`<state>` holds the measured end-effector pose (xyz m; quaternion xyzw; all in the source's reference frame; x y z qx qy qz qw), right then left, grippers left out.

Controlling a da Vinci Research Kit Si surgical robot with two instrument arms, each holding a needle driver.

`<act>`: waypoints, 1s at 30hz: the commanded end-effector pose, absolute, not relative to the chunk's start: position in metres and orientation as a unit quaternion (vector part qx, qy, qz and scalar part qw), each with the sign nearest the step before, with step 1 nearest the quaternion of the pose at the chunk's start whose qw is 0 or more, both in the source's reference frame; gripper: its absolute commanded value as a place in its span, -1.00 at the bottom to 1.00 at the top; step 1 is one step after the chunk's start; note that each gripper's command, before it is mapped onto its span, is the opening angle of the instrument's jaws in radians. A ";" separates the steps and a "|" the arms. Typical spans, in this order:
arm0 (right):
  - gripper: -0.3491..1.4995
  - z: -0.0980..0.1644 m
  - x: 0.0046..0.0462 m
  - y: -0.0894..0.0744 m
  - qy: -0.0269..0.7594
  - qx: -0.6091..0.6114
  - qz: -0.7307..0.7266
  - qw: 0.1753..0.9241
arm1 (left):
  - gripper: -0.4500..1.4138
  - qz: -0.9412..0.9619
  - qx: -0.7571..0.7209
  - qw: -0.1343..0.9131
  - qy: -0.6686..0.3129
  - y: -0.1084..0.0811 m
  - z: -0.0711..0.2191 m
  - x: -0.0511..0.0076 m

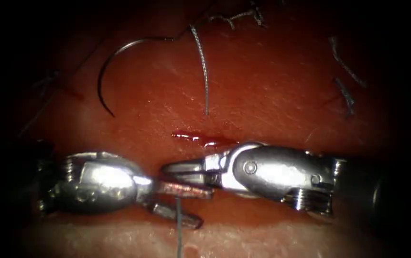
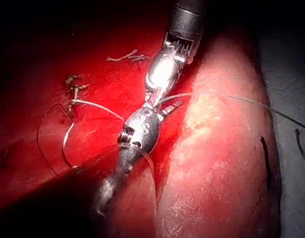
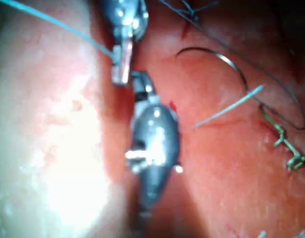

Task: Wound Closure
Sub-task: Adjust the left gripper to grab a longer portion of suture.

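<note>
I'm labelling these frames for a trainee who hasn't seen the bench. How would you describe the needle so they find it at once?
Start in the endoscope view at the two tools meeting tip to tip across the tissue, then look up and left. The needle lies free there on the surface, held by neither pincer. Unlike the straight pale thread to its right, it is a dark, smooth half-circle arc.

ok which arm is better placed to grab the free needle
Left, probably. The curved steel needle lies free on the red tissue toward the endoscope view's left; the left hand sits on that side, open, gripping nothing. The right hand would have to cross over it.
</note>
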<state>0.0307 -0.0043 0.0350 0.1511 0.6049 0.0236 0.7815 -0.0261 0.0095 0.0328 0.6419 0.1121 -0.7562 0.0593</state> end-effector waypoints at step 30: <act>-1.00 0.044 0.0248 0.001 0.490 0.220 0.319 0.781 | 0.71 -0.775 0.627 0.072 0.026 0.011 0.031 -0.0255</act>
